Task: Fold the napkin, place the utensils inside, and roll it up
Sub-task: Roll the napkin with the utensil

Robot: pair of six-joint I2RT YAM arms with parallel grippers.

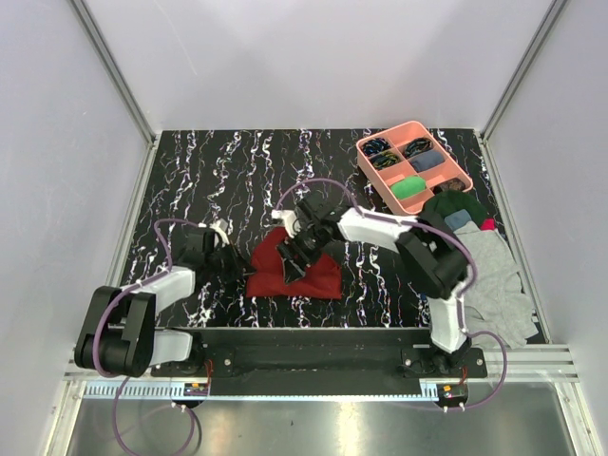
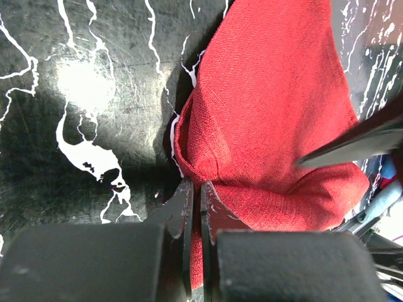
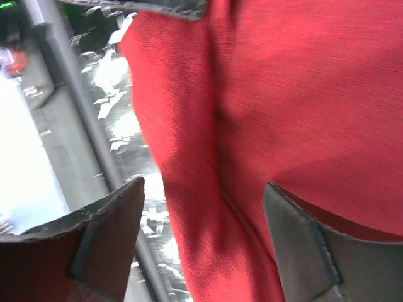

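Note:
The maroon napkin [image 1: 318, 277] lies bunched and partly folded on the black marbled table, near its front edge. My left gripper [image 1: 239, 262] is at the napkin's left edge. In the left wrist view its jaws [image 2: 196, 185] are shut on a fold of the napkin [image 2: 271, 113]. My right gripper [image 1: 293, 261] hangs over the middle of the cloth. In the right wrist view it [image 3: 203, 185] stands wide open, with the napkin [image 3: 302, 94] between and below the fingers. No utensils show in any view.
A pink compartment tray [image 1: 410, 126] with small items stands at the back right. A pile of grey, green and blue clothes [image 1: 494, 285] lies at the right edge. The table's metal front rail [image 1: 313, 334] runs just below the napkin.

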